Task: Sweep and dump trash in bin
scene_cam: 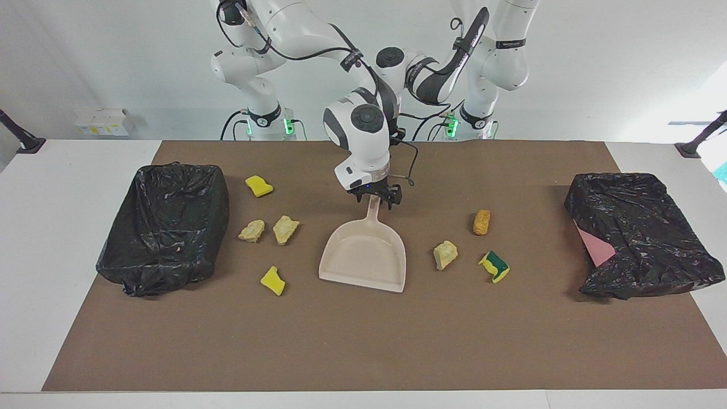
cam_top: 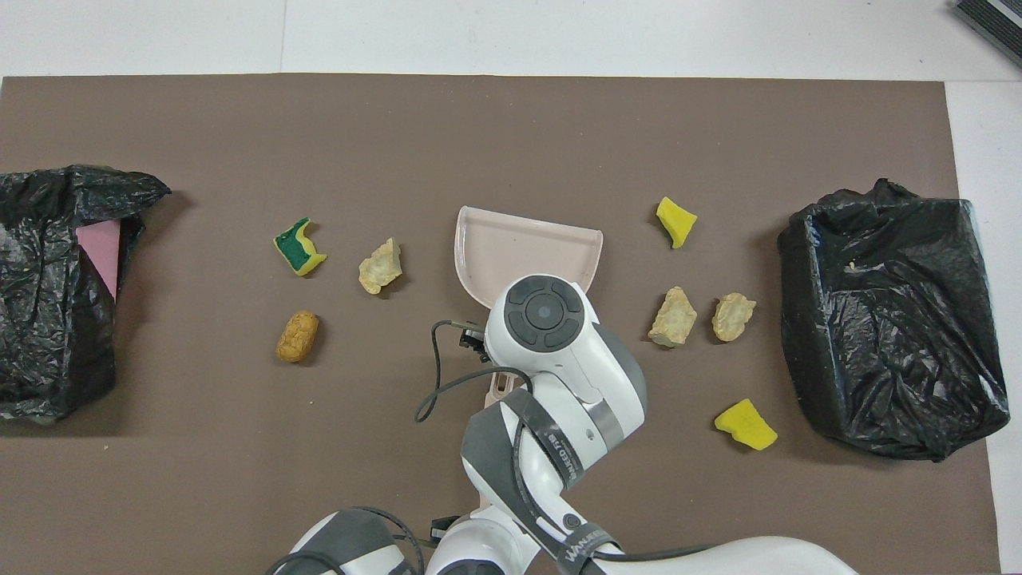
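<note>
Right claw (scene_cam: 375, 197) sits low at the dustpan (scene_cam: 363, 255) handle's top end, fingers either side of it; whether they squeeze it I cannot tell. Trash is scattered on the bench (scene_cam: 363, 341) to both sides of the pan: four scraps (scene_cam: 285, 229) toward the right arm's end, near one black-bagged bin (scene_cam: 164, 227), three (scene_cam: 445, 254) toward the left arm's end, near the other bin (scene_cam: 642, 233). From overhead the arm hides the handle. Left claw is partly out of sight.

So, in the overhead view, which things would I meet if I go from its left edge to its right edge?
Bin showing pink, yellow-green sponge, beige chunk, dustpan, second beige chunk, third beige chunk, open bin. Omitted as overlapping: corn-like lump, farther yellow bit, nearer yellow bit.
</note>
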Motion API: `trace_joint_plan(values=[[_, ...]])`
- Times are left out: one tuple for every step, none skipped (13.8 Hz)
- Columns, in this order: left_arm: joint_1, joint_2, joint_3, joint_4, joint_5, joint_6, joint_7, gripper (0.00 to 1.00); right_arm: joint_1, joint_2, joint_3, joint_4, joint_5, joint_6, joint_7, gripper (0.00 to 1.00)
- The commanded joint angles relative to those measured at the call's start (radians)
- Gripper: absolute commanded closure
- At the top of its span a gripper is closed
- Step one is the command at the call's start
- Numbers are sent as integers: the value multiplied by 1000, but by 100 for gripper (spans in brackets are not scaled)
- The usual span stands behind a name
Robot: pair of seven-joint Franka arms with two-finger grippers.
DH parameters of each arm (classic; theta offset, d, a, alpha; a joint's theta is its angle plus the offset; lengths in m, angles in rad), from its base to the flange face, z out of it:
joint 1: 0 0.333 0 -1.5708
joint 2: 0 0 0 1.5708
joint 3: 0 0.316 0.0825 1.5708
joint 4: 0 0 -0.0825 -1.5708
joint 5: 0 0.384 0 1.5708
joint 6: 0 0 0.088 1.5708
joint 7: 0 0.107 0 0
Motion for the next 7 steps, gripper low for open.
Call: trace_joint_plan(values=[[-5, -27, 21, -24, -19, -17, -7, 100, -10, -15, -2, -18, 17, 19, -51, 61], [11, -39, 22, -18, -19, -65, -12, 100, -17, -14, -2, -17, 18, 19, -77, 71], [37, -60, 22, -15, -19, -109, -12, 100, -18, -12, -2, -17, 18, 19, -93, 83], [57, -85, 24, -19, -19, -144, -12, 100, -18, -11, -2, -14, 18, 19, -97, 93], [80, -105, 25, -24, -19, -171, -11, 100, -21, -9, -2, -11, 5, 19, -114, 96], [123, -119, 25, -22, -19, -203, -12, 100, -23, -9, -2, -11, 0, 19, -160, 98], [155, -141, 25, -22, -19, -221, -9, 100, -26, -9, -3, -9, 0, 19, -229, 98]])
